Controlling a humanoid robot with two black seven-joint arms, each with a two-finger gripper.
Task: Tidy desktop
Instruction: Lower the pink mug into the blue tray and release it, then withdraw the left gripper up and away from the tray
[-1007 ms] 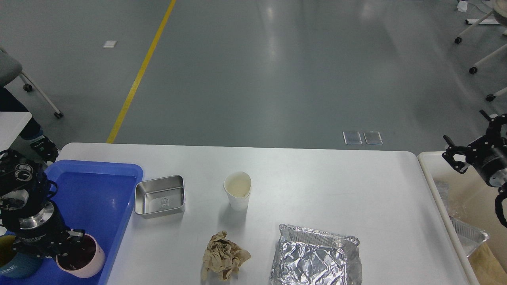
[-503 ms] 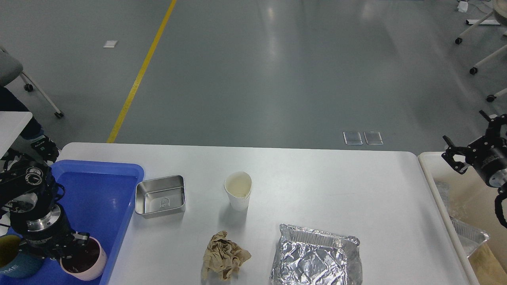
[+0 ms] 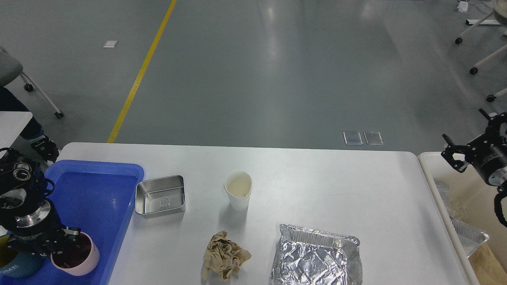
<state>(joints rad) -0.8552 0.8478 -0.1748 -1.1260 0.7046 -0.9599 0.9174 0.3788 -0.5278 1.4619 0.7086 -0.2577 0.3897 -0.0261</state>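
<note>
**desk half sorted, left arm at the blue tray**

head view: the white desk (image 3: 317, 190) fills the lower half of the picture, its far edge against the grey floor (image 3: 253, 71) with a yellow line (image 3: 138, 75) running away to the upper left; a blue tray (image 3: 103, 186) lies on the desk's left end, and a cream bin (image 3: 429, 170) stands just beside its right end.

the left gripper (image 3: 65, 242) reaches down into the near corner of the tray, at the rim of a pink cup (image 3: 77, 259) with a dark inside; whether its jaws are clamped on the rim or only touching it cannot be told; a dark blue cup (image 3: 14, 267) sits just left of the pink one.

just right of the tray lies a shallow metal tin (image 3: 160, 196), open side up; a white paper cup (image 3: 237, 191) stands upright near the desk's middle; in front of it lies a crumpled brown paper (image 3: 223, 256); right of that sits a foil tray (image 3: 315, 255) at the near edge.

the right gripper (image 3: 455, 156) hangs above the bin, clear of the desk, its jaws apart and holding nothing; another foil container (image 3: 469, 235) lies inside the bin.
</note>
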